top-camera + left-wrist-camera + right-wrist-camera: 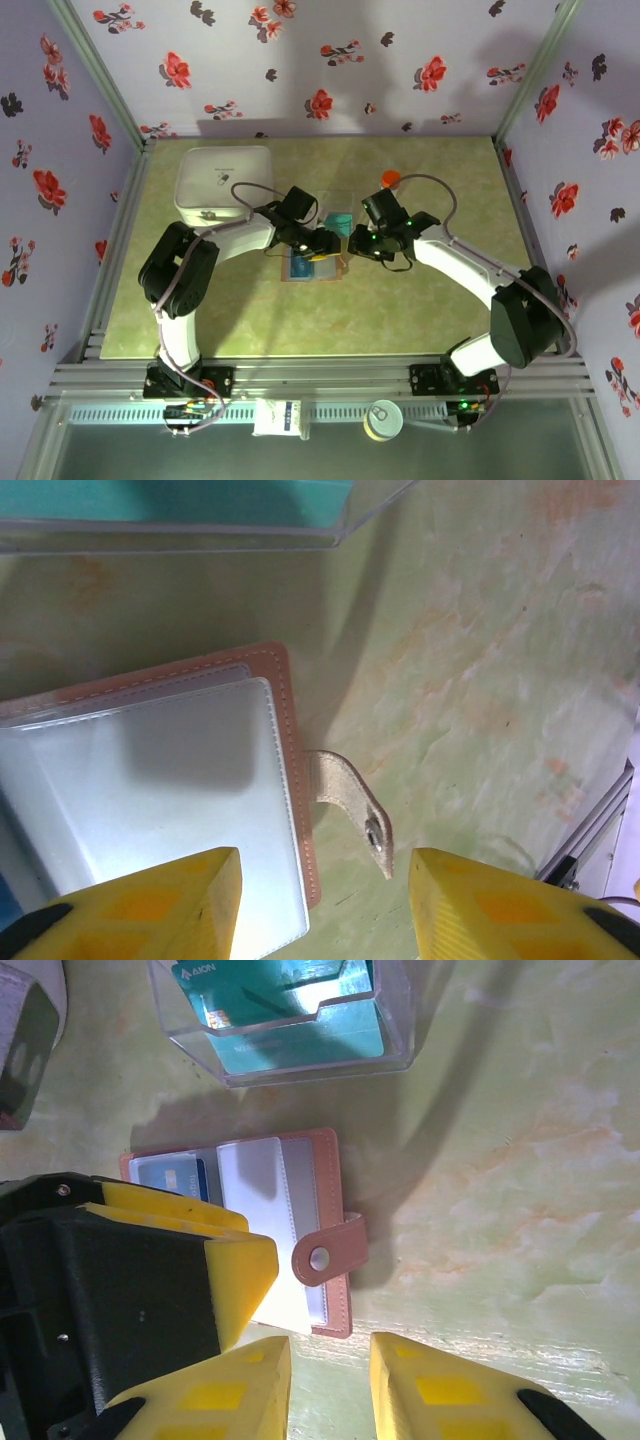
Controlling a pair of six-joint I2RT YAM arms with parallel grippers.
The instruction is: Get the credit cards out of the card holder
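The green table [440, 300] carries a white container [225, 180] at upper left of the top view, well apart from the work. In the right wrist view a clear tray [310, 1068] at the top already holds a teal card [300, 1020], likely the drop spot. Just below it the card holder [270, 1190] lies open and flat. The left gripper [320, 910], fingers apart, hovers over it. A blue card [172, 1176] remains pocketed. The right gripper [330, 1385], jaws slightly apart and empty, hovers by the snap strap [325, 1250]. The left arm's bulk crowds access.
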